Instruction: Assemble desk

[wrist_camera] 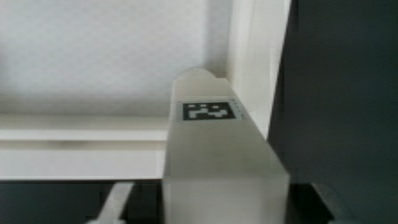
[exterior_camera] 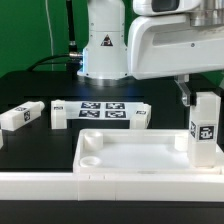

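We are holding still, claw (exterior_camera: 196,100) grasping the upright leg (exterior_camera: 205,148) below it; the wrist view is showing its tip beside the desk top (wrist_camera: 107,62).

The white jointed robot arm (exterior_camera: 165,45) points its wrist straight down, and its two-finger gripper (exterior_camera: 200,97) has the dark fingers (exterior_camera: 185,93) closed on an upright white plastic block leg (exterior_camera: 206,130).

Smooth white plastic top (exterior_camera: 140,152), matt black table (exterior_camera: 40,145)
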Controlling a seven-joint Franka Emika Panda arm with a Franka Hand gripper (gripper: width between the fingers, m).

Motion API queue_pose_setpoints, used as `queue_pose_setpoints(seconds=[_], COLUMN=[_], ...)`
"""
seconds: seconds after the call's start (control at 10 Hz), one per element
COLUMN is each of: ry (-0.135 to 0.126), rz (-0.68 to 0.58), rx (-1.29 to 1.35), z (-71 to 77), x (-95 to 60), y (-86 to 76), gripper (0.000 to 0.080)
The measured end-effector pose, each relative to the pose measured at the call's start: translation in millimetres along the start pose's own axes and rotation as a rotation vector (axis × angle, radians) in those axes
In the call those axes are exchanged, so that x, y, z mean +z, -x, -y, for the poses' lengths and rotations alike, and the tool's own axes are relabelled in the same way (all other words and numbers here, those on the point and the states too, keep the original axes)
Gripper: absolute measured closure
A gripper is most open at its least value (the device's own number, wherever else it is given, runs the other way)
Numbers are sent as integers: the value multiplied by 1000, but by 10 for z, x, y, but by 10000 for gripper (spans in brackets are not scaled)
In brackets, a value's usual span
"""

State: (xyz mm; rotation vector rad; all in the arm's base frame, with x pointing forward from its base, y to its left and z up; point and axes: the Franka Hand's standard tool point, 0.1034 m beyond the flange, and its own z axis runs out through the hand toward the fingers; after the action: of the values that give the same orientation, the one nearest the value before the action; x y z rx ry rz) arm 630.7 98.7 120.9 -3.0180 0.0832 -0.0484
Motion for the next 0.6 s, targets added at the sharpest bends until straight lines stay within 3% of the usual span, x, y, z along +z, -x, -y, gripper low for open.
queue_pose_setpoints(seconds=[0.6], ry=[-63], rz=[3], rx=[637], z=[-41], x=[3], y=[3], gripper=[512])
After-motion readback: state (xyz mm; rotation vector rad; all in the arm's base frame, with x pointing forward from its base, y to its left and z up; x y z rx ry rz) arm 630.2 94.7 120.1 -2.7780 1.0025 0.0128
